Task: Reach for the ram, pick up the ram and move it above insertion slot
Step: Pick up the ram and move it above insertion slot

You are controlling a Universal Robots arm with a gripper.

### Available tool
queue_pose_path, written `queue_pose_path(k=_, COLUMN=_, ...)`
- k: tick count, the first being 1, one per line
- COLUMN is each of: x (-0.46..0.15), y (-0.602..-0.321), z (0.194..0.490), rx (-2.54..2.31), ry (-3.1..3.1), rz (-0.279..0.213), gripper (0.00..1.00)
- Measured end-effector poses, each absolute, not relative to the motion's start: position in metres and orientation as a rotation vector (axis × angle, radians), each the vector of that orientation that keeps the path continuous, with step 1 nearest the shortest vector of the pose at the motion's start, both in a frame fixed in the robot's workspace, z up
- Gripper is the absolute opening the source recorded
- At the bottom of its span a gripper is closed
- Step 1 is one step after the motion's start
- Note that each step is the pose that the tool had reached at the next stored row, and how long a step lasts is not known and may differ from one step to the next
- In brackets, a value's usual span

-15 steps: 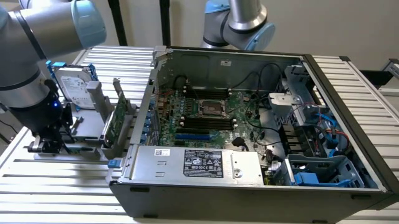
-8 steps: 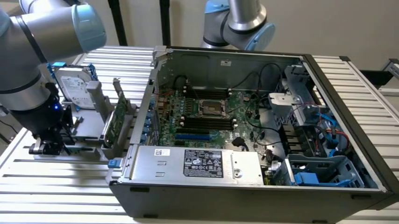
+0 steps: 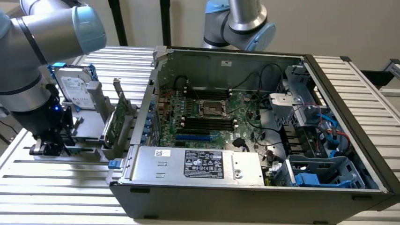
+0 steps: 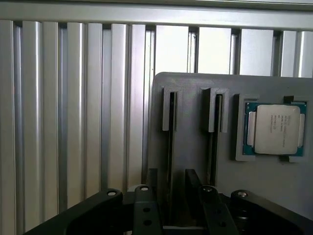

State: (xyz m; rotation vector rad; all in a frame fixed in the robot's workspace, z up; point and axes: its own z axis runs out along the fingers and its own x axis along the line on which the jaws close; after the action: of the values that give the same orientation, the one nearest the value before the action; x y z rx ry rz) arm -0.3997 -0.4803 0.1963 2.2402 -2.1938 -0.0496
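Tool [image 4: 171, 178] poised over the ram [image 4: 170, 137] in the holder [image 4: 195, 88].
Fingers [image 4: 145, 208] spread astride the holder's ram slot; reach looks done, grip not yet made.

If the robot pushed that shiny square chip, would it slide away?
Probably not: the processor sits in a pocket of the gray holder, whose raised edges should stop it. Its flat metal lid looks smooth, so it may be slippery to pinch. It looks stiff, not bendy.
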Motion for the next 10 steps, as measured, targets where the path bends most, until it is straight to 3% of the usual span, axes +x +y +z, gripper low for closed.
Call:
queue_pose_path(k=3, x=-0.3997, y=-0.4797, z=0.1961, rx=2.241, ry=-2.192, rz=-0.050, gripper=0.37)
queue_pose_path(k=5, x=-0.3997, y=-0.4796, z=0.1961, rx=2.242, ry=-2.192, rz=-0.050, gripper=0.28)
queue_pose_path(k=6, x=-0.3997, y=-0.4796, z=0.1961, rx=2.242, ry=-2.192, rz=-0.050, gripper=0.28)
queue_pose_path(k=8, x=-0.3997, y=-0.4796, z=0.1961, rx=2.243, ry=-2.191, rz=-0.050, gripper=0.16)
queue_pose_path(k=10, x=-0.3997, y=-0.4796, z=0.1961, rx=2.243, ry=-2.191, rz=-0.050, gripper=0.16)
